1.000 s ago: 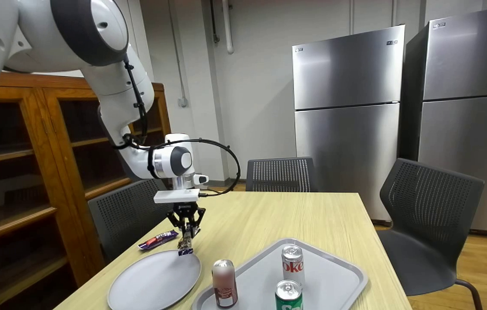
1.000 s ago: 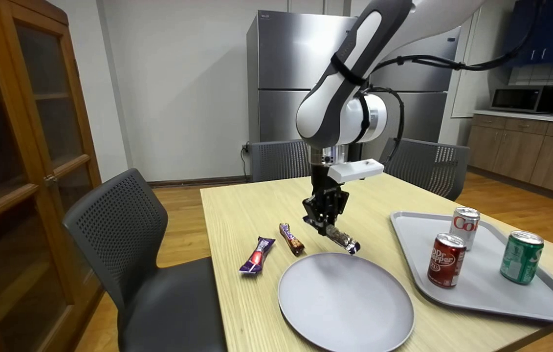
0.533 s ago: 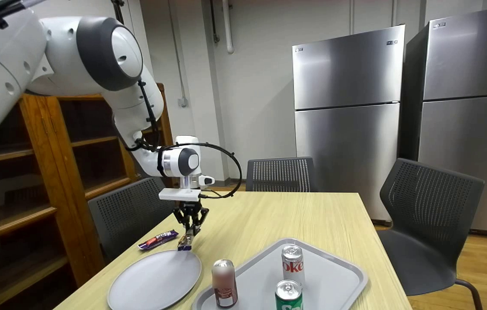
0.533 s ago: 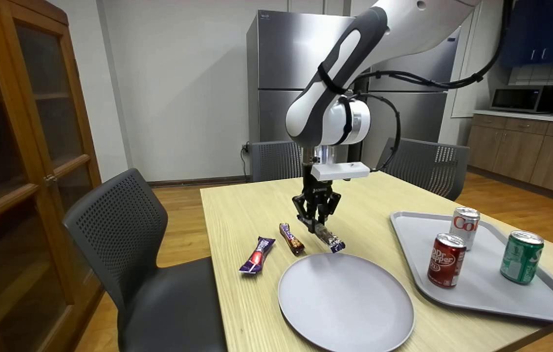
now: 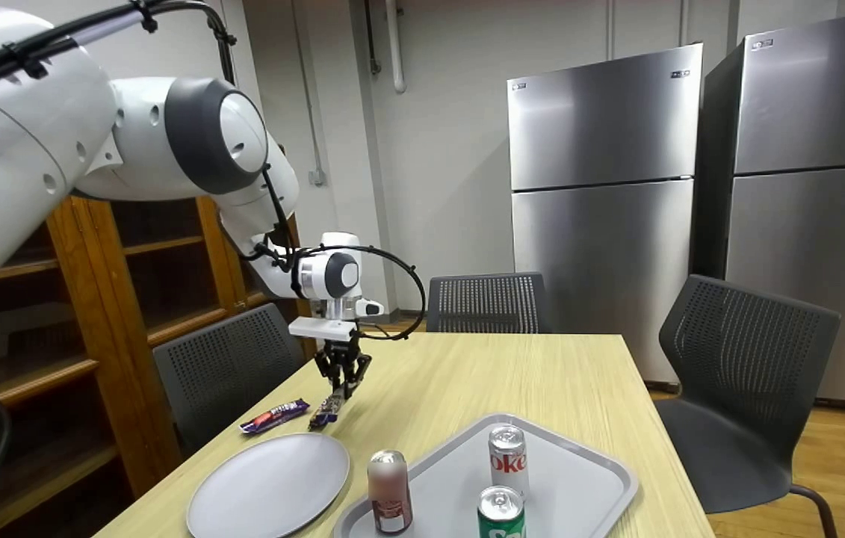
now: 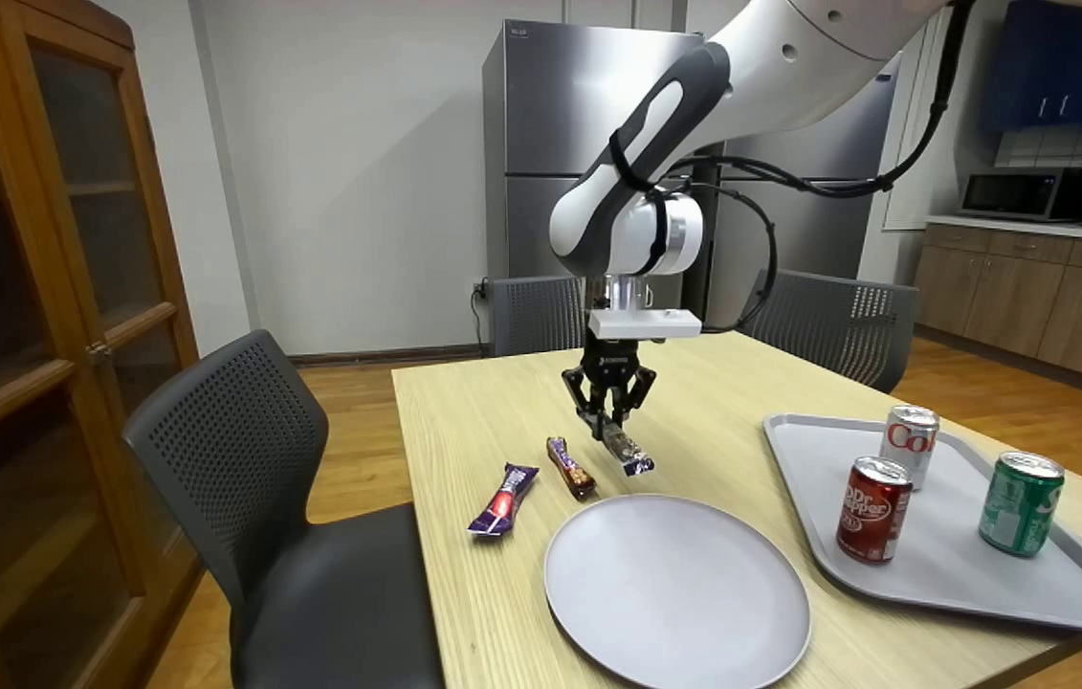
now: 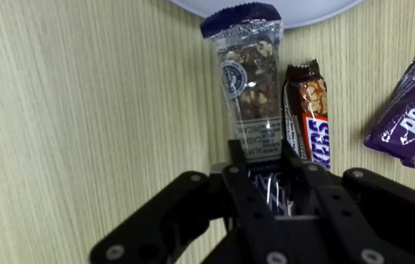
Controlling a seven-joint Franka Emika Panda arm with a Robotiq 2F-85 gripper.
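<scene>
Grasp made, release not yet: the gripper [image 7: 260,152] holds the nut bar [image 6: 626,448]; left of it, the Snickers bar [image 6: 570,468] and protein bar [image 6: 503,500] lie loose on the bench [image 6: 488,410].

The bent arm [image 6: 665,110] points its clamped claw [image 7: 262,151] downward.

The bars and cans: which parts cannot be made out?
Held bar, brown bar: lower ends partly hidden by the gripper, wrist view.
Purple bar: cut by the right edge, wrist view.
Red can: upper label blurred, in an exterior view.
Green can: cut by the lower edge, in an exterior view.
</scene>
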